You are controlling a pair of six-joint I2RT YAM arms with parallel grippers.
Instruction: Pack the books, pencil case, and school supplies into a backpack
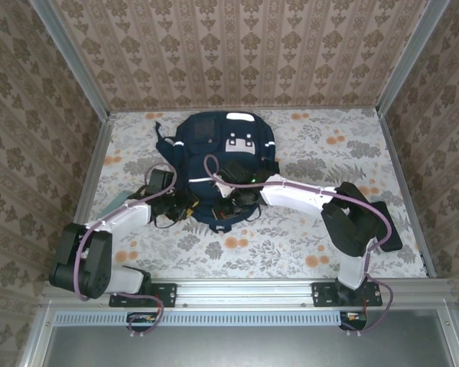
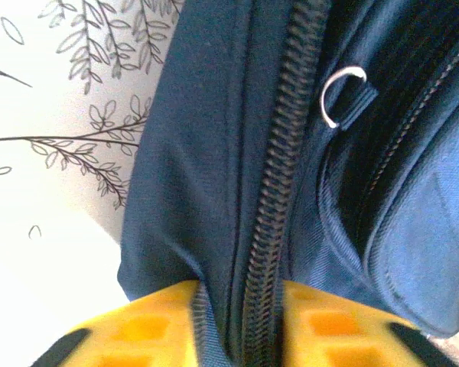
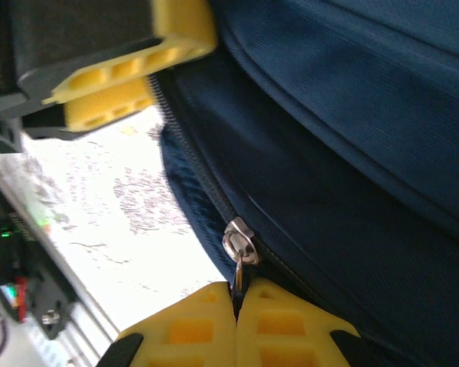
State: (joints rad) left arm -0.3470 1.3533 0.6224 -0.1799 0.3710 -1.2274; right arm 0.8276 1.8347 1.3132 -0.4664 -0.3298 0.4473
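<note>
The navy backpack [image 1: 222, 164], white-striped with pale patches, lies flat mid-counter [image 1: 329, 229]. My left claw [image 2: 239, 310] is clamped on the backpack's near zipped edge. My right claw [image 3: 236, 317] is pinched together on the silver zipper pull [image 3: 239, 246].

Backpack [image 1: 218, 149] on table [image 1: 333, 138], seemingly central

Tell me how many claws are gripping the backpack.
2. The left claw clamps the backpack along its zipper seam at the near edge; the right claw is shut on the zipper pull nearby.
</note>
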